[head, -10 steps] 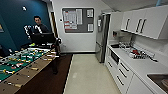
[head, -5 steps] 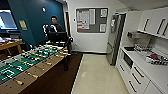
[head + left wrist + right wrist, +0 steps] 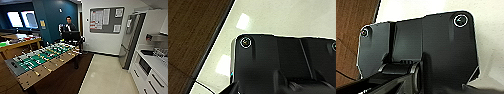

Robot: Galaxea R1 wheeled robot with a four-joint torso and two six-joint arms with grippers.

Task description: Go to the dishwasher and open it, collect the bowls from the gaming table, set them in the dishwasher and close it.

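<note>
beside the foosball table (image 3: 42, 60), robot mid-room — kitchen cabinets (image 3: 150, 75) lie right; dishwasher unidentified — jaw state cannot be told.

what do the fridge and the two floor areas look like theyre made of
Fridge: probably brushed steel, grey with a soft vertical sheen. Pale floor: glossy, likely vinyl or polished tile, since it mirrors the ceiling lights. Dark floor: wood-look planks, brown grain streaks in the left wrist view; real wood or laminate is unclear.

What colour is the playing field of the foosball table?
Green, in the head view: foosball table.
</note>
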